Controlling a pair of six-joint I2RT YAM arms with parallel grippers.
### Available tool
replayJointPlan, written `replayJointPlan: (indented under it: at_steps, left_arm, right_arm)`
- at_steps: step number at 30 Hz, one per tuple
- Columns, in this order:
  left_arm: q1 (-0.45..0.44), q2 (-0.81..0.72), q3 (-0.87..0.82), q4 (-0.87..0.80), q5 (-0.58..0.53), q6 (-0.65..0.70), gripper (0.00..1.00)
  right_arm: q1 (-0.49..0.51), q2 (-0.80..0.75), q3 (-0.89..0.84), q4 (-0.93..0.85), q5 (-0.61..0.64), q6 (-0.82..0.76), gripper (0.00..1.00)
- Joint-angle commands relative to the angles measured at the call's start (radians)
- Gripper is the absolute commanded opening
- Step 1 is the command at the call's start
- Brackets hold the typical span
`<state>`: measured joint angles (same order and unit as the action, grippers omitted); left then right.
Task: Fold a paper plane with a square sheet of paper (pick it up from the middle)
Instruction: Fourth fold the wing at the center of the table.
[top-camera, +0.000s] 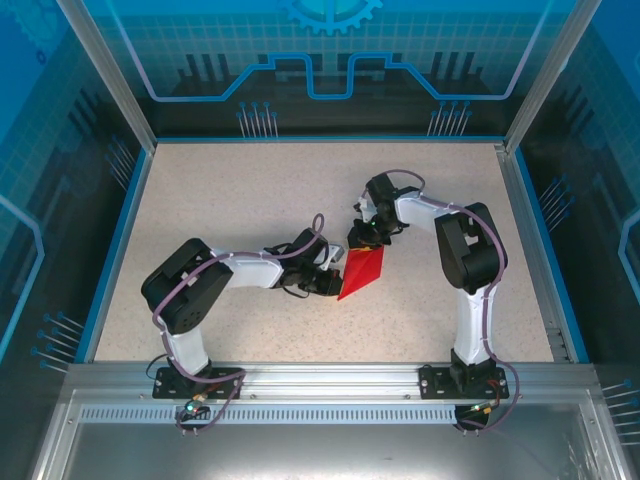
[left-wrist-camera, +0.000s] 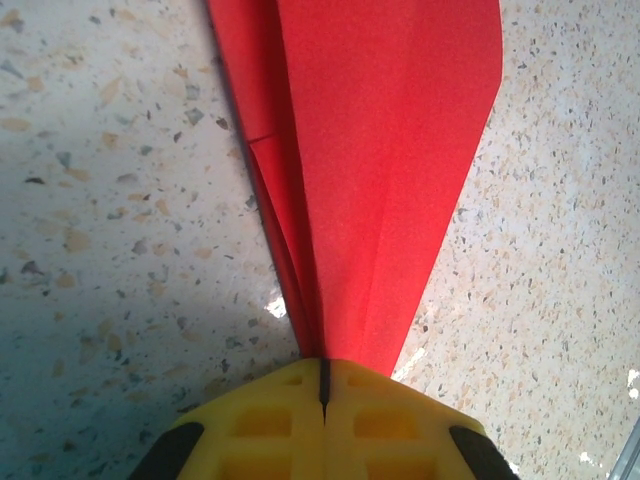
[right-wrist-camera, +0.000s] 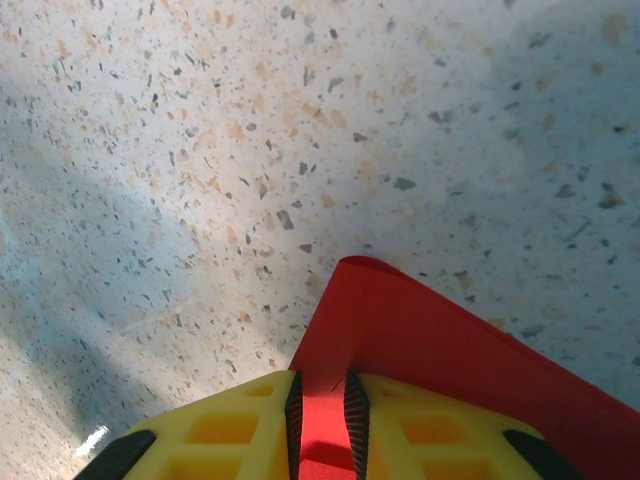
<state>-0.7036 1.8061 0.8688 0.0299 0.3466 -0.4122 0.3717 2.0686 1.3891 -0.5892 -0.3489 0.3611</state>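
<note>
The square sheet of paper is bright red and folded into a slim pointed dart, the paper plane (top-camera: 362, 270). It lies near the table's middle between my two grippers. My left gripper (top-camera: 335, 283) is shut on its narrow pointed end. In the left wrist view the layered paper (left-wrist-camera: 380, 150) fans out from the closed yellow jaws (left-wrist-camera: 325, 375) over the table. My right gripper (top-camera: 365, 240) is part open over the wide far end. In the right wrist view a rounded fold of paper (right-wrist-camera: 420, 330) shows in the narrow gap between the ribbed pads of that gripper (right-wrist-camera: 322, 410).
The speckled table (top-camera: 250, 200) is bounded by a blue rim and glass walls (top-camera: 320, 60) at the back and sides. Both arm bases sit on the metal rail (top-camera: 320, 375) at the near edge.
</note>
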Motion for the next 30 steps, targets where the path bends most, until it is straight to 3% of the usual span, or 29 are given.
replayJointPlan:
  at_steps: [1, 15, 30]
  left_arm:
    - [-0.014, -0.009, -0.042, -0.107, -0.018, 0.003, 0.00]
    - [-0.027, 0.029, -0.034, -0.133, -0.050, -0.020, 0.00]
    - [-0.035, 0.062, -0.032, -0.143, -0.070, 0.000, 0.00]
  right_arm:
    - [-0.036, 0.020, 0.009, -0.035, 0.063, -0.013, 0.23]
    - [-0.049, -0.030, -0.016, -0.008, 0.067, 0.007, 0.23]
    - [-0.064, -0.269, -0.109, 0.055, 0.046, 0.016, 0.27]
